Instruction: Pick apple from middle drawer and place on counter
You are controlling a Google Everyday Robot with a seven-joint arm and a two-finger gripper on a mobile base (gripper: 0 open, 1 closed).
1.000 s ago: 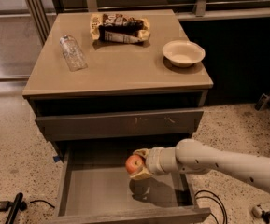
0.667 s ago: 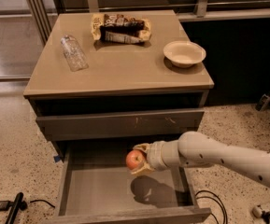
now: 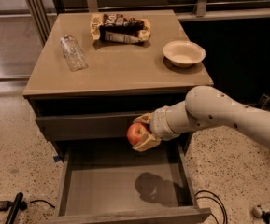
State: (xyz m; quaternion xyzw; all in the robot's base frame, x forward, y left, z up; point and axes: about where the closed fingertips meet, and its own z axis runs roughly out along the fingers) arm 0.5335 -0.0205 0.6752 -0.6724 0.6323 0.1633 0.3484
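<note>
So the tan surface (image 3: 120, 73) carries a snack bag (image 3: 120, 28), a white bowl (image 3: 184, 53) and a clear bottle (image 3: 73, 53) lying on its side. Under it the middle drawer (image 3: 120, 190) sits wide open. The claw (image 3: 141, 133) hangs over that drawer, clamped on the apple (image 3: 135, 133), which is up in the air.

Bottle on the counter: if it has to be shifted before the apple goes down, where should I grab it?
Probably across the mid-body, from straight above: the bottle lies on its side on the counter, long axis roughly front to back, so close across its round width. The gripper is busy, shut on the apple above the open middle drawer.
</note>
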